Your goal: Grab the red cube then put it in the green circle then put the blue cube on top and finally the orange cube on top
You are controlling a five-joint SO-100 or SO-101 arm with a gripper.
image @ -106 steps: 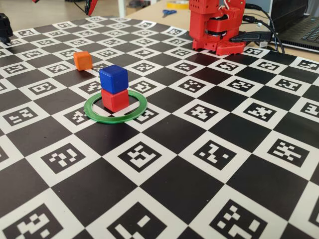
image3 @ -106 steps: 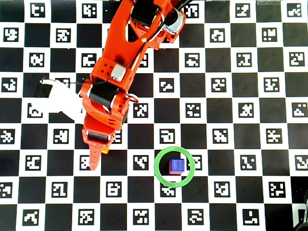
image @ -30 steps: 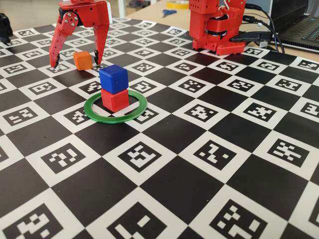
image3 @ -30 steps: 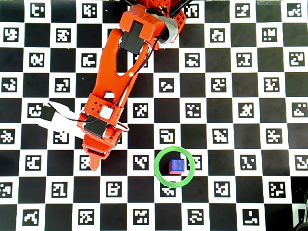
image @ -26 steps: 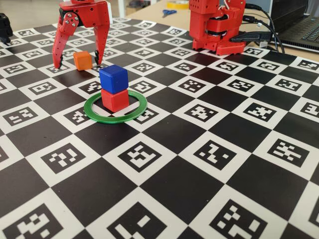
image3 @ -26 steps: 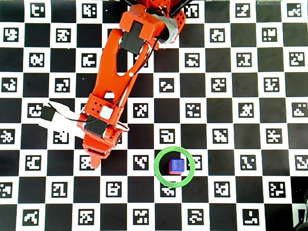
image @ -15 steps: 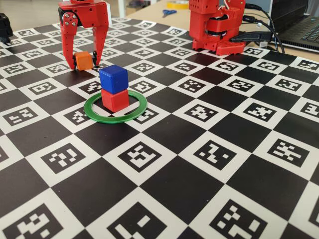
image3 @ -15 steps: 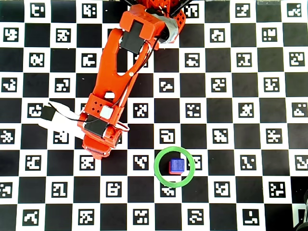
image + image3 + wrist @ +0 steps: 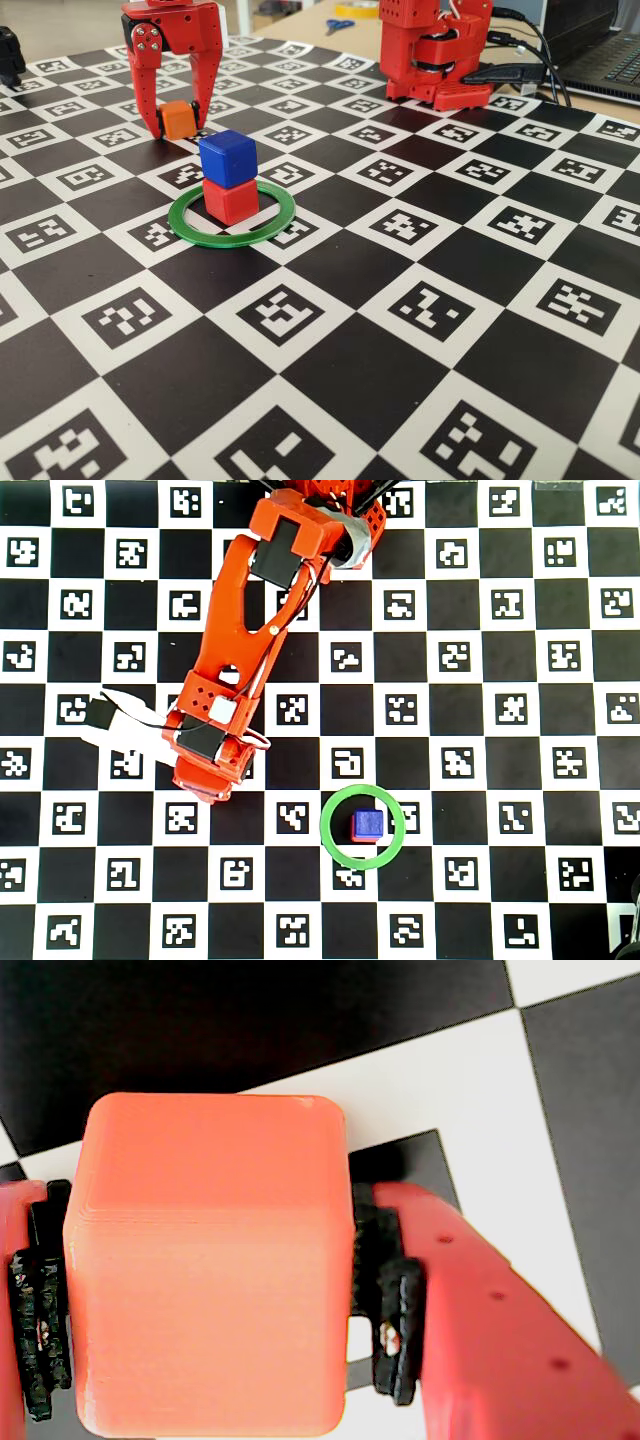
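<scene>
1. Sitting left of centre in the fixed view, the green circle [image 9: 232, 219] is lying flat, ringing the red cube [image 9: 231, 200] with the blue cube [image 9: 227, 158] stacked squarely on it.
2. Farther back, upper left, the gripper [image 9: 176, 128] is pinching the matte orange cube [image 9: 178, 119] between both pads [image 9: 395, 1310].

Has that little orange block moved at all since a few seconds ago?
Yes. In the fixed view the orange cube sits slightly right of before, nearer the blue cube, now clamped in the gripper.

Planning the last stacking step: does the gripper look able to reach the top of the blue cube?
Probably yes: the gripper, shut on the orange cube, is beside the blue cube, whose top is bare.
</scene>
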